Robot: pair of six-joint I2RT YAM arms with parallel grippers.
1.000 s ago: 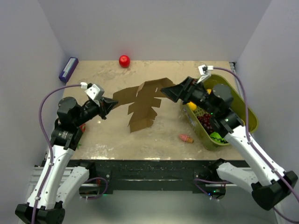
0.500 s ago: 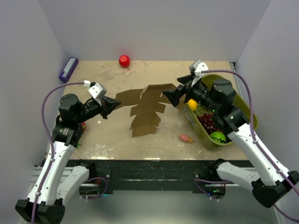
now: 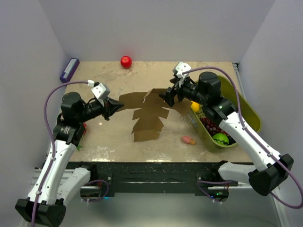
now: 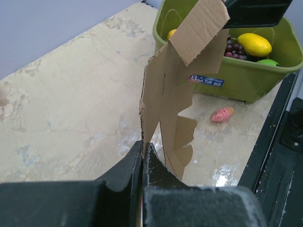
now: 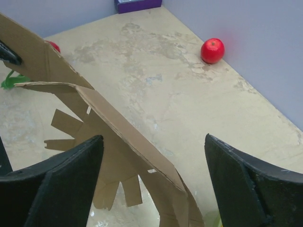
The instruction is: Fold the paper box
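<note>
The paper box (image 3: 147, 113) is a flat brown die-cut cardboard sheet with flaps, lifted off the table by its left end. My left gripper (image 3: 114, 106) is shut on that left edge; in the left wrist view the left gripper (image 4: 143, 147) pinches the sheet (image 4: 165, 99) edge-on. My right gripper (image 3: 167, 97) stands open over the sheet's right end. In the right wrist view the right gripper (image 5: 152, 139) has its fingers wide apart, and a raised fold of the cardboard (image 5: 113, 120) runs between them without touching either finger.
A green basket (image 3: 249, 107) of toy fruit stands at the right, right beside the sheet (image 4: 236, 81). A pink toy (image 3: 189, 140) lies in front of it. A red apple (image 3: 126, 61) and a purple box (image 3: 69, 70) sit along the back edge.
My right gripper has moved left and back, over the sheet's right end, still open. The sheet has shifted and still hangs in the air. The left gripper keeps its hold.
</note>
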